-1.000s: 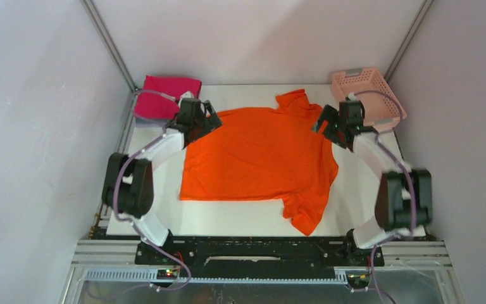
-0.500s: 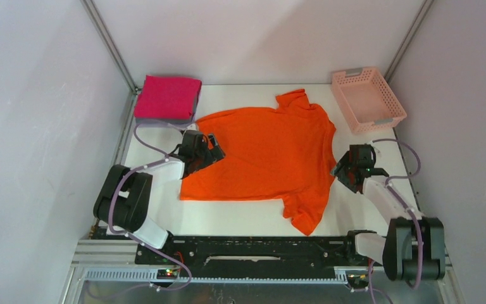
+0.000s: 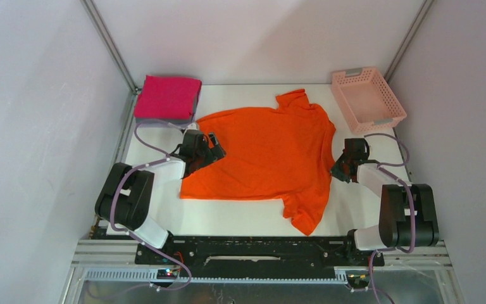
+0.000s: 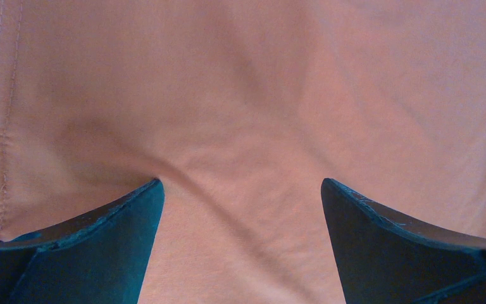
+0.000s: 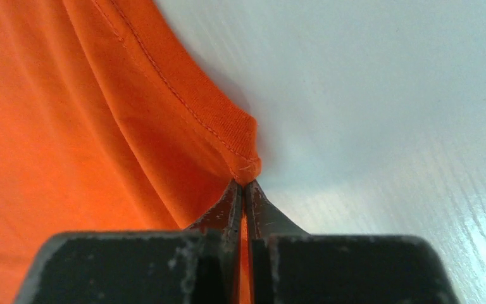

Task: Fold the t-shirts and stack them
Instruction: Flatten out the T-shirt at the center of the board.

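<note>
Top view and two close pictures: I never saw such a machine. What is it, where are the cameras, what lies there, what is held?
Two robot arms stand bolted at the near edge of a white table. The wide picture comes from a fixed camera above; each close-up, from a wrist camera. On the table lie a bright orange short-sleeved t-shirt, spread flat, a folded magenta-pink shirt and a pale pink plastic lattice basket. The left tool is open over the orange cloth. The right tool is shut on that t-shirt's stitched edge.
</note>
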`<action>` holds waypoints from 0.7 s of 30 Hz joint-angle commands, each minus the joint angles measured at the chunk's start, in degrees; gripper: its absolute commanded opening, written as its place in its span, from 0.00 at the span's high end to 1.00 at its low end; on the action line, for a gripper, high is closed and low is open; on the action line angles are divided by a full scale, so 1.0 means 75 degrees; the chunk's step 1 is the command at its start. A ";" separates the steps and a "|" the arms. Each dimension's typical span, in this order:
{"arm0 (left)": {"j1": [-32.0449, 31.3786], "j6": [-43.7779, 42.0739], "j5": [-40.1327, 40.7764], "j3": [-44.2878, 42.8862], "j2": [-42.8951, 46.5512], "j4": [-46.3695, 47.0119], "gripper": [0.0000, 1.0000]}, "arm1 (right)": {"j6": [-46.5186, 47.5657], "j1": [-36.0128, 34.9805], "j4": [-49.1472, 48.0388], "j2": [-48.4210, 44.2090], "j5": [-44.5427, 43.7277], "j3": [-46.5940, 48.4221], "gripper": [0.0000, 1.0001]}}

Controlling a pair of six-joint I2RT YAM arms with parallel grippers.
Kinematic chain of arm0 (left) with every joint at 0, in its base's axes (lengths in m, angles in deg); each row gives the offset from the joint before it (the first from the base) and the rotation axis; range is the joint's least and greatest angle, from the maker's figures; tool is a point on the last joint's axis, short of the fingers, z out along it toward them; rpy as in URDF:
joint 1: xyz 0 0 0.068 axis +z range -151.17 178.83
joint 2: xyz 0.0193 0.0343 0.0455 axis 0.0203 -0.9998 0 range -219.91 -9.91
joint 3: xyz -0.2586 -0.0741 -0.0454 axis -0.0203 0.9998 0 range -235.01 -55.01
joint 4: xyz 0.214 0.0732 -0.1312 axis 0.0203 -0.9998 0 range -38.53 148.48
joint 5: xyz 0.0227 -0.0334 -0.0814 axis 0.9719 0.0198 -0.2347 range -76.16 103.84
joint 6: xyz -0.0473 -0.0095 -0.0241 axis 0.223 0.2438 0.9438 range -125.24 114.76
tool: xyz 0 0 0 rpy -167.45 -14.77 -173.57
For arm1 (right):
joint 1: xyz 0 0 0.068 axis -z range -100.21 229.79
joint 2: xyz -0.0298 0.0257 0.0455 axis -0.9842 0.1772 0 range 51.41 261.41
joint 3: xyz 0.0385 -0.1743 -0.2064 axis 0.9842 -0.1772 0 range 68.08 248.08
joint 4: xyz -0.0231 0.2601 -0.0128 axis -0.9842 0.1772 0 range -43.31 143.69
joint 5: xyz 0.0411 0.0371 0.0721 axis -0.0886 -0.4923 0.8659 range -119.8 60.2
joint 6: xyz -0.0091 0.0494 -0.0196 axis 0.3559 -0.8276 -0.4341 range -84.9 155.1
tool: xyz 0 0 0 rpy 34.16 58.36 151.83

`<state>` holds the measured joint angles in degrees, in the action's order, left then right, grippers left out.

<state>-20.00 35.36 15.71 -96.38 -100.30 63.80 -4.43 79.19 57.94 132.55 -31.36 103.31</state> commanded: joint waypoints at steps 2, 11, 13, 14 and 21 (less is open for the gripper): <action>0.0037 -0.0055 0.0494 -0.0013 -0.0202 -0.0406 0.00 | 0.0164 -0.0003 0.0992 -0.0108 -0.1086 0.0476 1.00; 0.0215 -0.0121 0.0685 -0.0071 -0.0404 -0.0531 0.00 | 0.0652 0.0382 0.2444 -0.0060 -0.2604 0.1376 1.00; 0.0236 -0.0145 0.0688 -0.0095 -0.0447 -0.0534 0.00 | 0.0781 0.0427 0.2471 0.0117 -0.2705 0.1492 1.00; 0.0236 -0.0157 0.0688 -0.0108 -0.0467 -0.0528 0.00 | 0.0819 0.0441 0.2492 0.0239 -0.2728 0.1576 1.00; 0.0231 -0.0296 0.0406 -0.0112 -0.0396 -0.0319 0.00 | 0.0690 0.0394 0.2703 0.0971 -0.2819 0.2070 0.75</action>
<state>-19.30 35.22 18.07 -97.27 -101.77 64.87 0.38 81.79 75.57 138.59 -47.73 116.01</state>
